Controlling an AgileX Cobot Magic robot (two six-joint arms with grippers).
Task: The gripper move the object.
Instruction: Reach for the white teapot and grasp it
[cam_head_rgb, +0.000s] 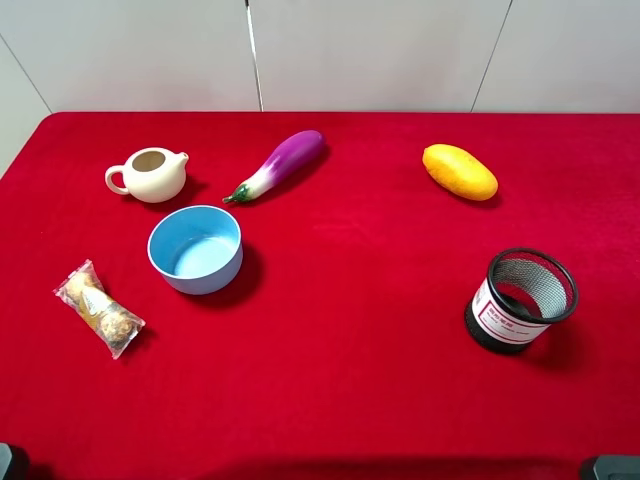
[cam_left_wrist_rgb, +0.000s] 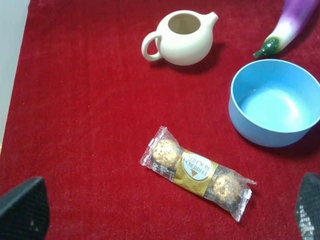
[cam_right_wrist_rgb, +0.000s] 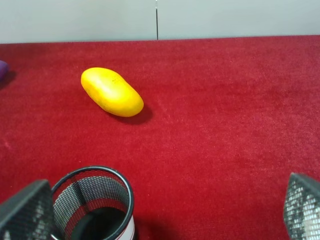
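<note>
Zero progress: we are holding the left gripper (cam_left_wrist_rgb: 165, 212) and right gripper (cam_right_wrist_rgb: 165, 210) spread apart, and the teapot (cam_head_rgb: 150, 175) is sitting ungrasped, awaiting approach and grasp.

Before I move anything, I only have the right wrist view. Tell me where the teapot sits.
Observer: The teapot stands upright, lidless, far back on the left of the table.
Operator: Name what is closest to it.
Observer: The blue bowl, just nearer to us, apart from it.
Operator: Report the left tool.
Observer: The left tool is open and empty, well short of the teapot.
</note>
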